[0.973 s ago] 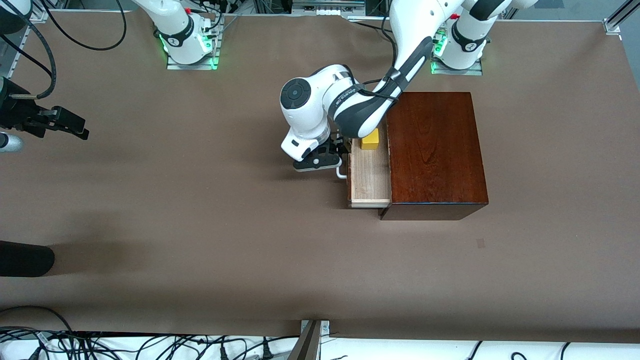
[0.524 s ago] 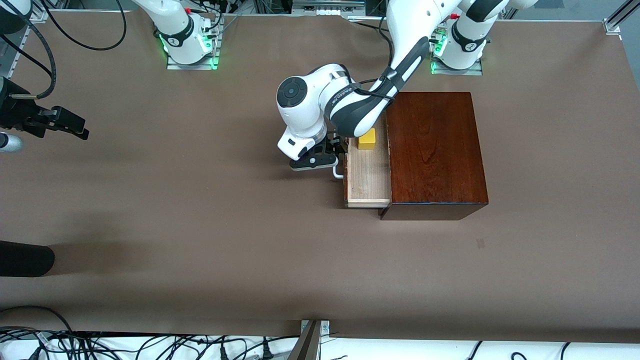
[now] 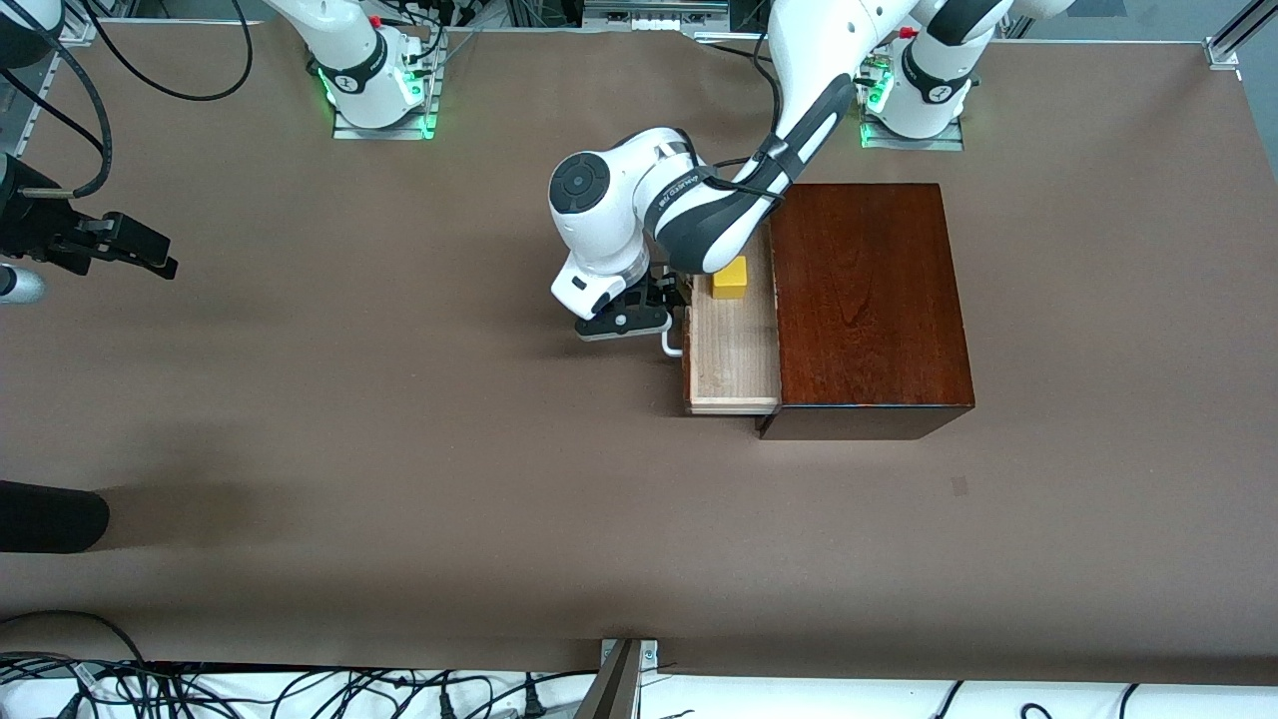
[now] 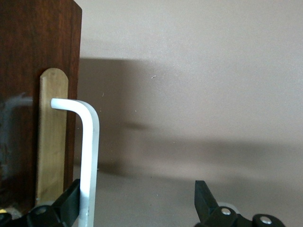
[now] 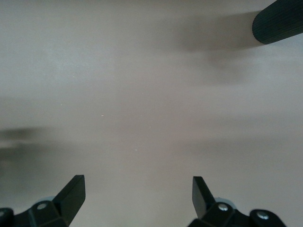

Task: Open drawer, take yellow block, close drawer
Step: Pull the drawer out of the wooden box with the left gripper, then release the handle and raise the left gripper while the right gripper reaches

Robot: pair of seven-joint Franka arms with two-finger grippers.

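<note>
In the front view, you can see the drawer (image 3: 734, 350) pulled part way out of the shiny brown box (image 3: 869, 300), toward the right arm's end of the desk (image 3: 399, 449). Its tray is pale wood. The yellow block (image 3: 730, 278) sits inside it, a small bright cube at the end of the tray farther from the front camera. Your left hand (image 3: 667, 318) is low at the drawer's front, with one finger hooked inside the white handle (image 3: 673, 345), which I think lets it pull the drawer open. Your right hand (image 3: 150, 258) waits over the bare desk at the right arm's end.

In the left wrist view, the fingers (image 4: 71, 203) are spread wide, gripping nothing. The white handle bar (image 4: 89, 156) lies just inside one finger.

In the right wrist view, the right hand (image 5: 137, 194) is spread wide and empty over the plain desk.
</note>
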